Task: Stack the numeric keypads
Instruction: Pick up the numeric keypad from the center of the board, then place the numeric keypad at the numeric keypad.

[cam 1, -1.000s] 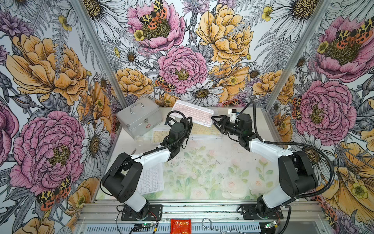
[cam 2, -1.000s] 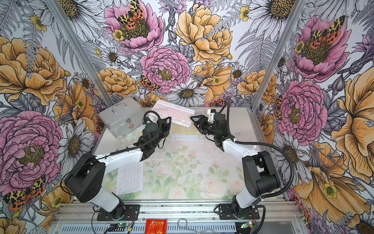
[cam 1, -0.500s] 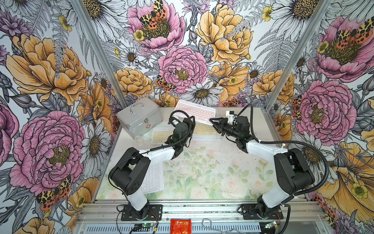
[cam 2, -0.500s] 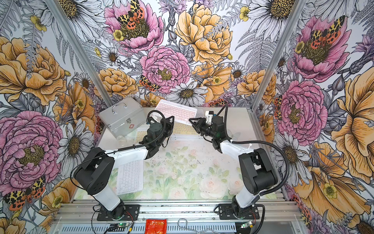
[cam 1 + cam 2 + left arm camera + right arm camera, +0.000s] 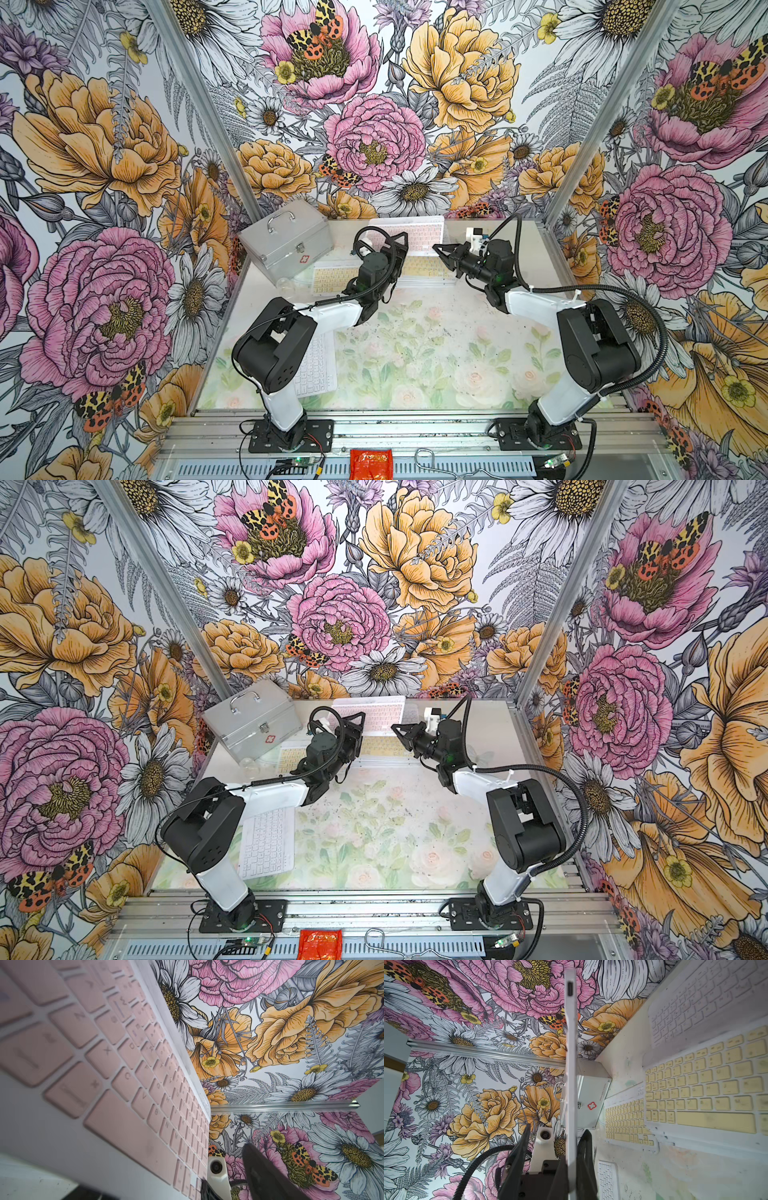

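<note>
Numeric keypads (image 5: 332,279) look mostly unstacked: right gripper (image 5: 439,251) clamps the pink keypad (image 5: 419,233) near the bench's (image 5: 415,353) back edge, left gripper (image 5: 400,249) gaping wide.

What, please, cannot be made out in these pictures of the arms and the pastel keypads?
The yellow-keyed white-framed keypad stack: layers too thin to count, one end behind the left arm, both top views.
The white-keyed flat keypad: partly behind that arm, both top views.
The pink-keyed white-framed keypad: nearest keys blurred and cropped, left wrist view.
</note>
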Robot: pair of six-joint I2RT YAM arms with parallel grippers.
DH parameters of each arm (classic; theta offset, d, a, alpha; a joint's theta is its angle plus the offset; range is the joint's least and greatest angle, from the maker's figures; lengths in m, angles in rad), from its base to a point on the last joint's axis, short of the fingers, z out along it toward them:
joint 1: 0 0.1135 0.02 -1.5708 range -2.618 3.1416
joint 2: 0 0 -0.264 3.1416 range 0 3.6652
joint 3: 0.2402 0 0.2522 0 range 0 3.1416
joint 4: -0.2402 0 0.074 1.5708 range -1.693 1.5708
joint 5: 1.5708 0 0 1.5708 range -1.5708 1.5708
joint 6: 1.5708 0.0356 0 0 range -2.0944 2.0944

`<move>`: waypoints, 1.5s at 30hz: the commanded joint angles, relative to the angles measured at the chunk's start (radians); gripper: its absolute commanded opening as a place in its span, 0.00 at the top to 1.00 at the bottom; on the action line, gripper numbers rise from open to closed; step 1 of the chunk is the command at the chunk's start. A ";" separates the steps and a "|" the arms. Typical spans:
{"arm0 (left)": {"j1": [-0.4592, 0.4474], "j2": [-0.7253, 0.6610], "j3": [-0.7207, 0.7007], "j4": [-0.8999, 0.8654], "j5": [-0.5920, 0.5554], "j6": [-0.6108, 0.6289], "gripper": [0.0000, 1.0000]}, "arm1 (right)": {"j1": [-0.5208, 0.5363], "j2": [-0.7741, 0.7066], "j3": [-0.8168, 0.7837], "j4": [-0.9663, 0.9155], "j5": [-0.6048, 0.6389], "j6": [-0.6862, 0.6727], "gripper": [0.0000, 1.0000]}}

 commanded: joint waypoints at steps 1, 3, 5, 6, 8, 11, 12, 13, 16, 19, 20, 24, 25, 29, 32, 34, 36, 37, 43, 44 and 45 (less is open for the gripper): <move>0.032 0.006 -0.050 -0.010 0.134 0.033 0.01 | -0.029 0.014 0.018 0.068 -0.059 -0.061 1.00; 0.055 -0.001 -0.090 -0.020 0.177 0.036 0.01 | -0.042 0.026 0.026 0.059 -0.067 -0.077 1.00; 0.091 -0.003 -0.110 -0.062 0.249 0.057 0.01 | -0.057 0.049 0.034 0.056 -0.075 -0.088 1.00; 0.105 -0.003 -0.112 -0.090 0.278 0.069 0.01 | -0.064 0.061 0.039 0.057 -0.080 -0.092 1.00; 0.146 0.004 -0.112 -0.151 0.335 0.100 0.01 | -0.076 0.099 0.047 0.064 -0.092 -0.094 1.00; 0.200 0.006 -0.130 -0.181 0.368 0.122 0.01 | -0.084 0.142 0.046 0.122 -0.113 -0.074 1.00; 0.216 0.006 -0.121 -0.208 0.376 0.140 0.01 | -0.085 0.151 0.048 0.122 -0.112 -0.080 1.00; 0.229 0.006 -0.112 -0.228 0.378 0.160 0.01 | -0.086 0.159 0.052 0.121 -0.116 -0.089 1.00; 0.262 0.020 -0.054 -0.316 0.380 0.232 0.01 | -0.092 0.180 0.059 0.101 -0.117 -0.109 1.00; 0.295 0.068 0.011 -0.358 0.404 0.258 0.01 | -0.105 0.206 0.061 0.093 -0.124 -0.111 1.00; 0.303 0.091 0.030 -0.358 0.411 0.258 0.01 | -0.110 0.212 0.057 0.095 -0.129 -0.113 1.00; 0.311 0.189 0.125 -0.385 0.448 0.275 0.01 | -0.123 0.233 0.051 0.089 -0.153 -0.129 1.00; 0.310 0.208 0.151 -0.395 0.454 0.279 0.01 | -0.126 0.243 0.053 0.089 -0.165 -0.130 1.00; 0.304 0.262 0.218 -0.418 0.453 0.294 0.01 | -0.140 0.263 0.049 0.085 -0.182 -0.140 1.00; 0.296 0.284 0.250 -0.437 0.456 0.306 0.01 | -0.148 0.272 0.044 0.080 -0.189 -0.151 1.00; 0.293 0.291 0.262 -0.443 0.456 0.310 0.01 | -0.151 0.278 0.044 0.078 -0.190 -0.157 1.00; 0.290 0.293 0.265 -0.447 0.449 0.313 0.01 | -0.154 0.287 0.044 0.068 -0.194 -0.163 1.00; 0.290 0.294 0.266 -0.448 0.448 0.314 0.01 | -0.158 0.292 0.044 0.068 -0.196 -0.165 1.00; 0.289 0.308 0.282 -0.461 0.453 0.324 0.01 | -0.172 0.296 0.047 0.010 -0.195 -0.206 0.98; 0.289 0.311 0.286 -0.462 0.454 0.323 0.01 | -0.174 0.296 0.048 0.001 -0.194 -0.210 0.98; 0.287 0.315 0.289 -0.462 0.454 0.323 0.01 | -0.174 0.296 0.048 -0.001 -0.193 -0.214 0.98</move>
